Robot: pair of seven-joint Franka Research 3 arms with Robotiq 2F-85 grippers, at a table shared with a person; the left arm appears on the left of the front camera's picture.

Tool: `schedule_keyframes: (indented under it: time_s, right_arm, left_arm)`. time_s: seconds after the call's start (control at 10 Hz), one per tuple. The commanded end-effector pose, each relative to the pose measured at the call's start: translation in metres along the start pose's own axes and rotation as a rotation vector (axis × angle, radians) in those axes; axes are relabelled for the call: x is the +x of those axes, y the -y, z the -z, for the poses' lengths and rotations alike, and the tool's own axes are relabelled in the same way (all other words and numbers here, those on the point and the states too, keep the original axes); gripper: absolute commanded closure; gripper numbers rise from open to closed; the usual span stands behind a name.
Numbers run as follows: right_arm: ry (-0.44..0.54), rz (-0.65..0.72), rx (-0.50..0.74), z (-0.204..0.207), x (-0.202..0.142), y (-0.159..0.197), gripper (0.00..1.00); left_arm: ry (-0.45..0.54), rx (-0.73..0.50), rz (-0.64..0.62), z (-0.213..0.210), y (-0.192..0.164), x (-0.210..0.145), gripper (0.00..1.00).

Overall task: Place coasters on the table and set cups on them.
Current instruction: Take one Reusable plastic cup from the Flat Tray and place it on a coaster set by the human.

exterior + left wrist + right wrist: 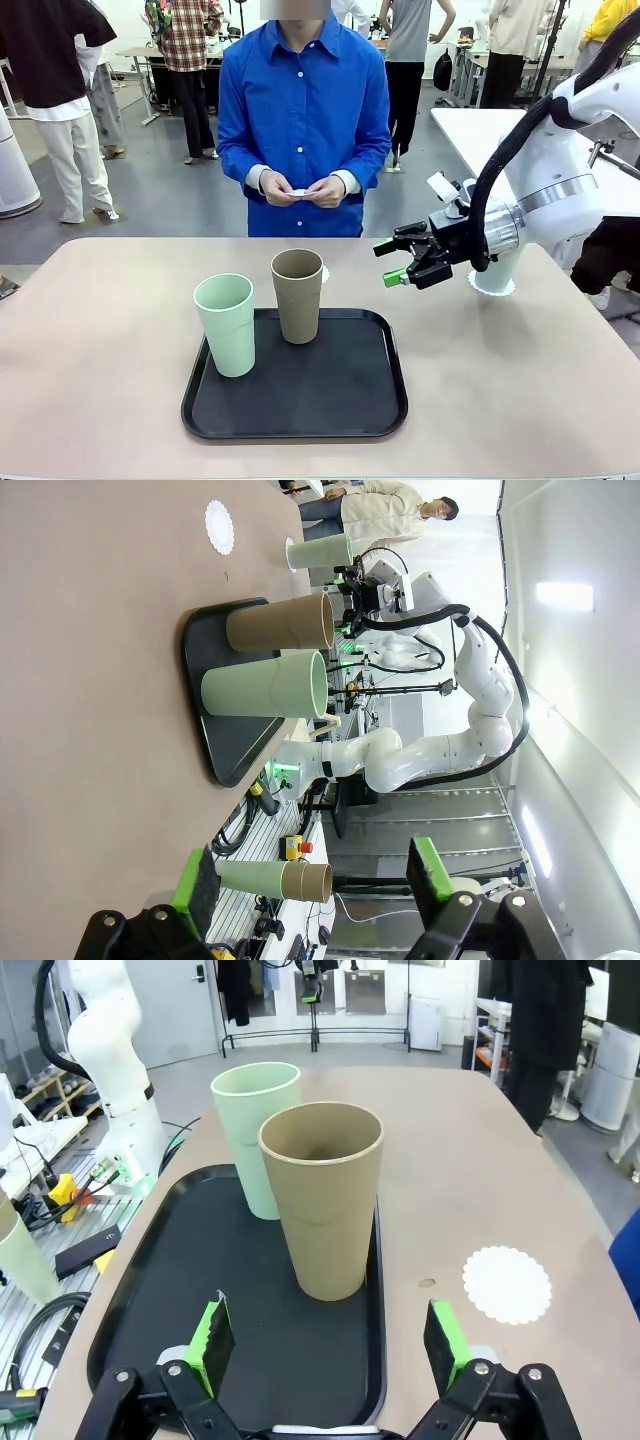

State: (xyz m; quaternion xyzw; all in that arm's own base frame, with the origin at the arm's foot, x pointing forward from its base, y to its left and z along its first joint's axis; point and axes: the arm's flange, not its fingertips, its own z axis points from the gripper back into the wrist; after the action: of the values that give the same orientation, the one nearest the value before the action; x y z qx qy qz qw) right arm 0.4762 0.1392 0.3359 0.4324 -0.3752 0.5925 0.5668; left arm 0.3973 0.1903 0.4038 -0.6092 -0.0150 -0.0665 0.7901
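The right gripper (330, 1340) hangs near the far right corner of the black rounded-corner plastic tray (150, 1290). Its green pads are spread wide with nothing between them, and it points at the olive-brown tapered matte tumbler (325, 1200). That tumbler and a pale mint green tumbler (255, 1135) stand upright on the tray. One white scalloped paper doily (507, 1284) lies bare on the beige-pink tabletop (100, 330), just beside the tray. A second mint tumbler (320, 552) stands on another doily (495, 290) (partly behind the right arm in the front view). The left gripper (315, 885) also gapes empty. The person's hands (325, 190) hold what looks like a third doily (299, 192).
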Motion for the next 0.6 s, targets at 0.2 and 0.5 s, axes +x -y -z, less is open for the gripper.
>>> schedule_keyframes:
  time_s: [0.2,0.5]
  right_arm:
    - [0.009,-0.002,-0.003,0.0032,0.0033,-0.0003,0.00]
    - [0.000,-0.003,0.005,0.0024,0.0016,-0.0004,0.00]
  left_arm:
    - [0.005,-0.006,0.006,-0.0005,0.0021,-0.0004,0.00]
    - [0.005,-0.006,0.006,-0.0005,0.0021,-0.0004,0.00]
